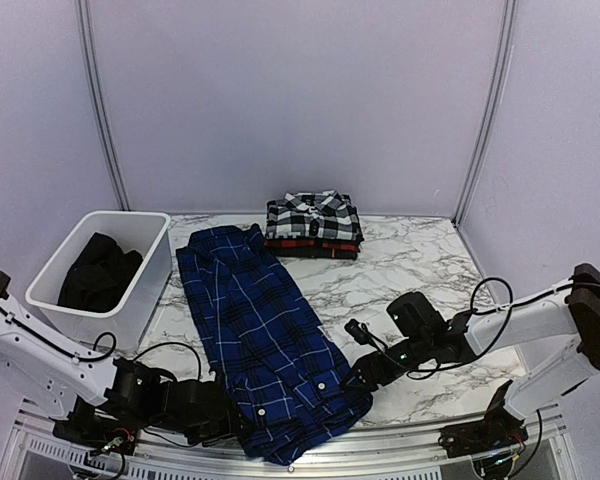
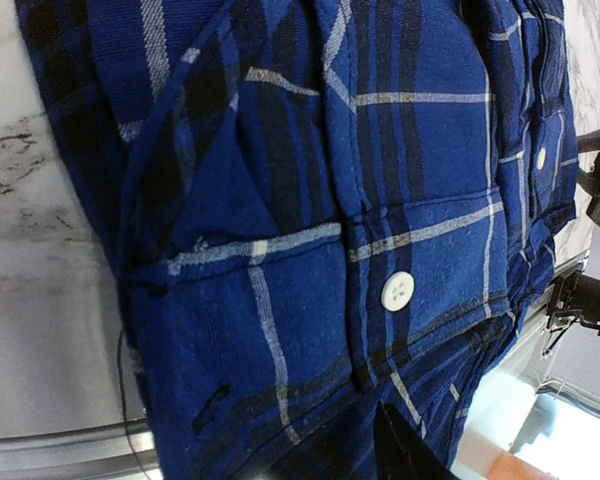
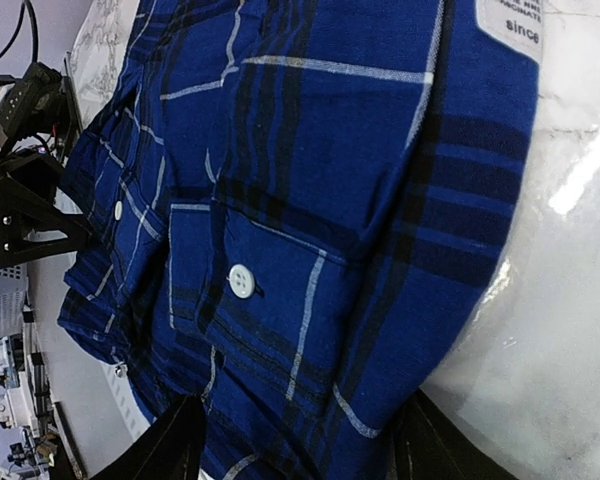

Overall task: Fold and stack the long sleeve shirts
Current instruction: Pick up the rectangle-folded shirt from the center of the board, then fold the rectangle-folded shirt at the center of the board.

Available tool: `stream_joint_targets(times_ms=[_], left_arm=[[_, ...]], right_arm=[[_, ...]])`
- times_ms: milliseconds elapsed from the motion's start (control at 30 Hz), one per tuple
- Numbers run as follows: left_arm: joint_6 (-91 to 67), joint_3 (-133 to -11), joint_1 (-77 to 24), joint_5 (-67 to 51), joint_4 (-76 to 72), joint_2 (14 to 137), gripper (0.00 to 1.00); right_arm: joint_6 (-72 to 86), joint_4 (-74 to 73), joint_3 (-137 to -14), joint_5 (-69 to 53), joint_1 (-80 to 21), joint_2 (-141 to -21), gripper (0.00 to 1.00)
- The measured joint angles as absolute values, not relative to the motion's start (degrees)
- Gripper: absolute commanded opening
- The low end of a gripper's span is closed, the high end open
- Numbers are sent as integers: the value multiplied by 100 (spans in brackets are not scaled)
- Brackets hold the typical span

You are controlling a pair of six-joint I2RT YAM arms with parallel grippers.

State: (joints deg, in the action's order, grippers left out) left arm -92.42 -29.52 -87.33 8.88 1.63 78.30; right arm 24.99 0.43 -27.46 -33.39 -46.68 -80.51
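A royal blue plaid shirt [image 1: 265, 320] lies as a long folded strip running from back left to the front edge. My left gripper [image 1: 232, 418] sits at its near left corner. In the left wrist view the blue cloth [image 2: 380, 180] covers the jaws, and only one dark finger [image 2: 408, 450] shows. My right gripper [image 1: 362, 375] is at the shirt's near right edge. Its fingers [image 3: 175, 440] stand wide apart, with the shirt's folded edge [image 3: 310, 300] between them. At the back, a folded black-and-white check shirt [image 1: 313, 213] rests on a red-and-black one [image 1: 315, 246].
A white plastic tub [image 1: 152, 285] stands at the left and holds dark cloth [image 1: 98, 272]. Bare marble table [image 1: 420, 270] lies to the right of the blue shirt. The table's metal front edge [image 1: 400, 450] runs under the shirt's near end.
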Motion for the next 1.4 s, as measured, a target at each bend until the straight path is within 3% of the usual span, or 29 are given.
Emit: stream_joint_targets(times_ms=[133,367,633,1067,1400], left_arm=[[-9382,-2956,-8733,950,-154,7975,44],[-9542,-3098,-8726,1033,-235,8232,26],[-9483,-3111,-8724,1050,-80,8248,3],[-8809,-3514,-8829,517,528,8051,0],[-8954,-3503,-8838,672,963,6718,0]], right_arm=[[2502,169,-2751,-3404,-4668,-8147,61],[2552,377,-2832,-3450,-4668,-8388,49],[2663,395,-2840,-3444,-4661,-8560,0],[2945,-58,-2613,-3706,-4711,-7642,0],[3435,-563,-3070,-3916,-4818,-7067,0]])
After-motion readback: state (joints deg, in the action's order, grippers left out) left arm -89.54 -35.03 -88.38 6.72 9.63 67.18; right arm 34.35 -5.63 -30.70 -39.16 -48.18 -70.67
